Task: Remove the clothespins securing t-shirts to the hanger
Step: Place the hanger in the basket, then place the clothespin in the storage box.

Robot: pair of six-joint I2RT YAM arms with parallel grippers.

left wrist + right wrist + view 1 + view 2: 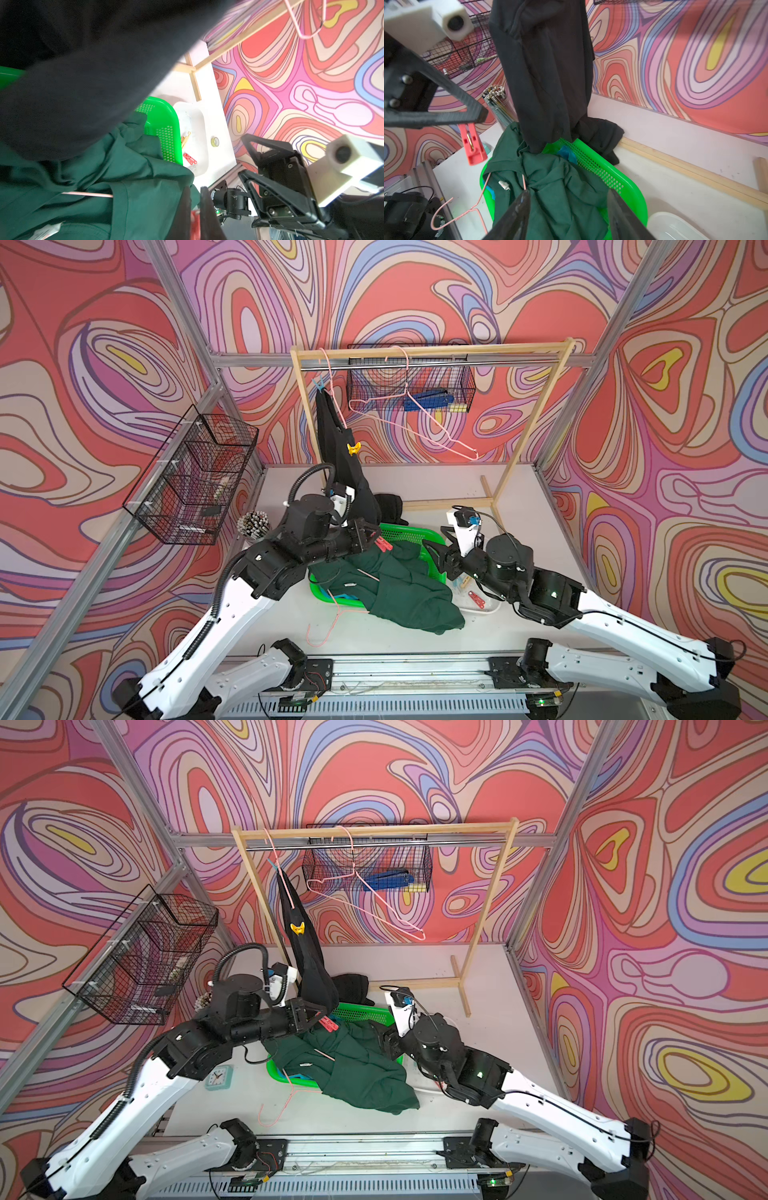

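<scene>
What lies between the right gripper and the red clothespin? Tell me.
Between right gripper and clothespin: only open air above the green shirt bunched over the basket rim, seen in both top views.

A wooden rack stands along the table's back edge. Behind it a black wire basket on the wall holds a blue tool. Another wire basket hangs at the left wall. A green plastic basket sits mid-table, with a white tray just beside it towards the right edge. A tape roll lies beyond the tray. A cup of pencils is near the left edge, and a small teal clock is nearer the front.
</scene>
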